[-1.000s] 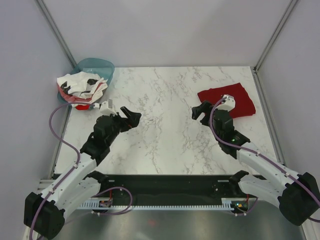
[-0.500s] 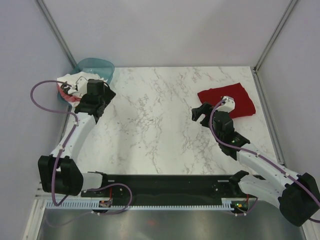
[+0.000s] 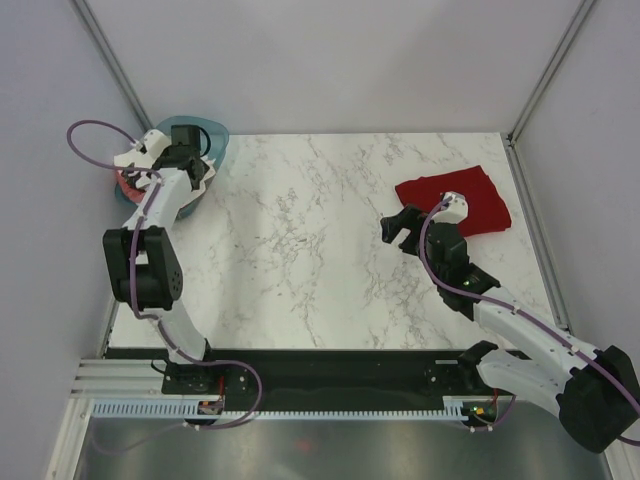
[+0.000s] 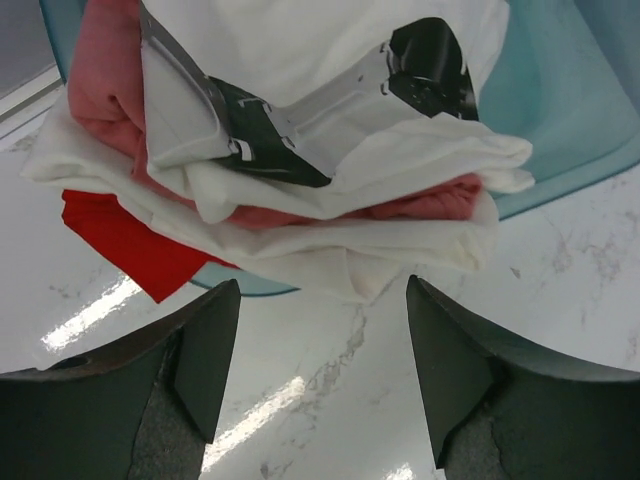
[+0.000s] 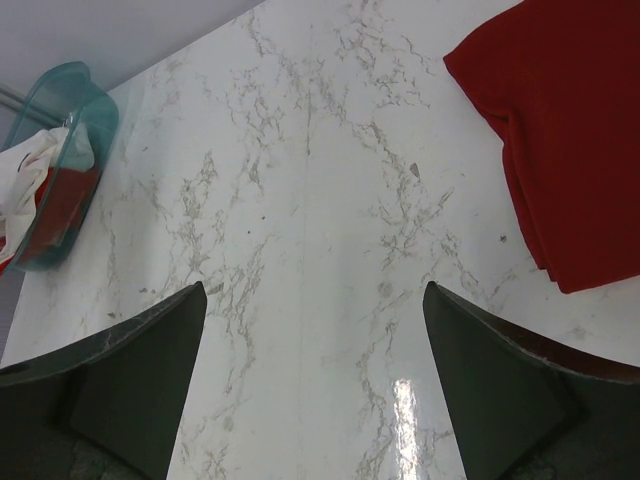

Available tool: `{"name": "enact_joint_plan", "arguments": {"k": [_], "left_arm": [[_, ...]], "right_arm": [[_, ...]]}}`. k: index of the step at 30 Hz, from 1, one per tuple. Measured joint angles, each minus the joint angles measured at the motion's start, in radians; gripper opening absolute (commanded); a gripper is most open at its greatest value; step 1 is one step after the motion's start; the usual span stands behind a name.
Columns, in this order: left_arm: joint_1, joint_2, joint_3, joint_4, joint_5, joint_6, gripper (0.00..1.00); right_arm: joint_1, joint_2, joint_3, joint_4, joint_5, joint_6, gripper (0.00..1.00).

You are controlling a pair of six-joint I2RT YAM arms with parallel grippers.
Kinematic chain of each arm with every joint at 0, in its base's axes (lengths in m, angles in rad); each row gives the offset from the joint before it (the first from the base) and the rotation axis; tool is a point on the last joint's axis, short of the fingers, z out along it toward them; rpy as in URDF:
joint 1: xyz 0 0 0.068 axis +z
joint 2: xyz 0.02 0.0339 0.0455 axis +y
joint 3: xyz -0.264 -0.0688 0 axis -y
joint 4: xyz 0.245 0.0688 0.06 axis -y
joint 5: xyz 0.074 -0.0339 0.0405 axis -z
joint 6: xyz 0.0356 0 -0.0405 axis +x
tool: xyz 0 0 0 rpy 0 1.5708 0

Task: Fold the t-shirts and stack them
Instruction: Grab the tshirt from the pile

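White marble-veined table top (image 3: 320,270) runs outward from the arms' bases, bare in its middle. On the right side, the right gripper (image 3: 398,226) hangs above the marble with its two fingers spread wide. Its wrist view shows only veined surface in the gap. Just beyond it and to its right lies a dark red t-shirt (image 3: 455,200), folded into a flat, rough rectangle near the far right corner, apart from the fingers.

The left arm (image 3: 150,220) stretches farther, up the left edge to the far left corner. In its wrist view the left gripper (image 4: 320,290) has its fingers (image 4: 210,340) parted, with bare marble between the tips and no cloth held. The pile of other t-shirts begins just past them, crumpled together in a teal translucent basket (image 4: 575,120) and spilling over its near rim.

On top is a white t-shirt with a black print (image 4: 300,40). Under it a pinkish-red one (image 4: 100,90) shows at the left and again as a strip at the right. A plain white layer (image 4: 400,245) droops over the rim toward the table. A bright red piece (image 4: 120,240) sticks out lowest at the left, its corner over the marble.

From above, the arm covers much of the pile, so whether the fingertips touch cloth is hard to tell. The wrist view suggests they stand just short of it.
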Motion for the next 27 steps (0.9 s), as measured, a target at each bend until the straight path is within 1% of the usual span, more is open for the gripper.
{"name": "enact_joint_plan", "arguments": {"k": [4, 5, 6, 7, 8, 9, 13, 18, 24, 27], "left_arm": [[0.051, 0.098, 0.071, -0.029, -0.026, 0.019, 0.75], [0.066, 0.119, 0.09, -0.037, -0.031, 0.027, 0.72], [0.082, 0.145, 0.114, -0.044, -0.034, 0.034, 0.66], [0.092, 0.161, 0.131, -0.048, -0.035, 0.039, 0.53], [0.109, 0.182, 0.151, -0.05, -0.032, 0.043, 0.18], [0.122, 0.199, 0.169, -0.056, -0.029, 0.047, 0.02], [0.149, 0.215, 0.193, -0.074, 0.007, 0.05, 0.02], [0.126, 0.172, 0.193, -0.082, 0.05, 0.034, 0.02], [0.027, 0.046, 0.233, -0.092, 0.174, 0.016, 0.02], [-0.064, -0.065, 0.277, -0.109, 0.203, 0.014, 0.02]], "right_arm": [[0.0, -0.006, -0.002, 0.0, -0.017, 0.004, 0.98], [0.0, -0.01, -0.003, 0.0, -0.018, 0.006, 0.98], [0.0, -0.014, -0.004, 0.0, -0.021, 0.006, 0.98], [0.0, -0.017, -0.004, 0.0, -0.021, 0.006, 0.98], [0.0, -0.021, -0.004, 0.0, -0.024, 0.007, 0.98], [0.0, -0.024, -0.004, 0.0, -0.026, 0.007, 0.98], [-0.001, -0.027, -0.004, 0.0, -0.036, 0.008, 0.98], [-0.001, -0.024, -0.004, 0.001, -0.039, 0.009, 0.98], [-0.002, 0.003, -0.004, 0.008, -0.039, 0.008, 0.98], [-0.002, 0.026, -0.004, 0.009, -0.039, 0.007, 0.98]]}}
